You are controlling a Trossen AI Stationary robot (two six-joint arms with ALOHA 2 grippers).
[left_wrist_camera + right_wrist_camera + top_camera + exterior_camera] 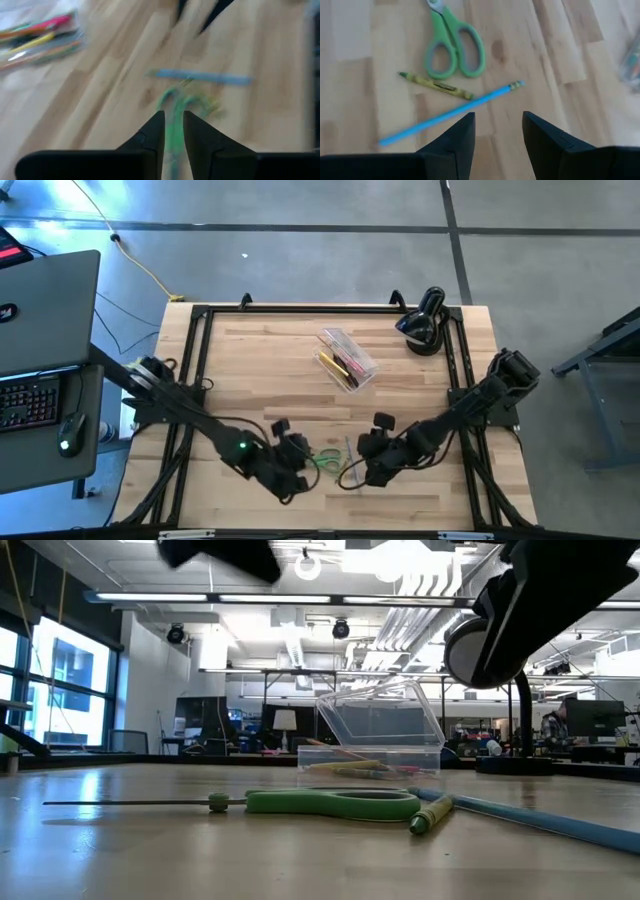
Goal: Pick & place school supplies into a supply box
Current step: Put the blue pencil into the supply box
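Note:
The green-handled scissors (pixel 451 42) (pixel 328 460) lie flat on the wood near the table's near edge (pixel 330 802), between my two grippers. Beside them lie a yellow-green crayon (pixel 436 85) and a light blue pencil (pixel 450 114). The clear supply box (pixel 347 360) stands mid-table with its lid open (pixel 380 730); pink, yellow and orange pencils lie inside. My left gripper (pixel 173 131) hovers over the scissors (pixel 177 107), open by a narrow gap. My right gripper (pixel 498 132) hovers over the blue pencil, partly open.
A black rounded device (pixel 425 323) sits at the table's far right corner. A black frame (pixel 200 350) runs around the tabletop. A laptop (pixel 40 300), keyboard and mouse stand on a side desk left of the table. Bare wood (pixel 260 370) lies left of the box.

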